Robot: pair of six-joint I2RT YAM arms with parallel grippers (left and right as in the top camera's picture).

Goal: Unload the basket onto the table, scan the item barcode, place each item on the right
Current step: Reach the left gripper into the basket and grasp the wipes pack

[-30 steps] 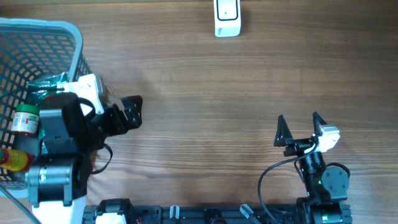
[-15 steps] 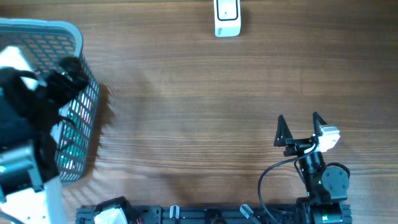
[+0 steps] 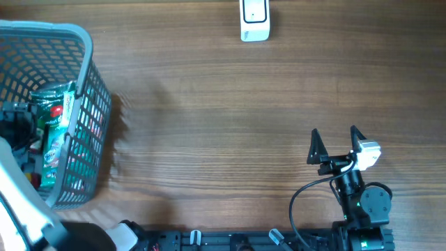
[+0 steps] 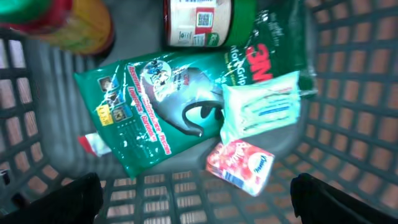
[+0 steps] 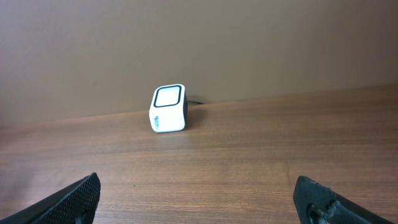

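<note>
Left tool (image 4: 199,194) hangs over basket (image 3: 90,63) at worktop (image 3: 230,104) left edge, jaws wide apart, empty. Right tool (image 3: 335,134) at near-right corner, also apart, empty. Items to scan all lie in basket.

Risks, my guess:
- fingers snag basket mesh and tip it
- flat green 3M pouch (image 4: 155,106) slips, or drags off wipes pack (image 4: 261,109) lying on it
- barcode ends up turned away from scanner (image 3: 254,19) at far edge

I count one each: basket, pouch, jar (image 4: 196,22), bottle (image 4: 81,18), wipes pack, scanner, small red packet (image 4: 239,165).
</note>
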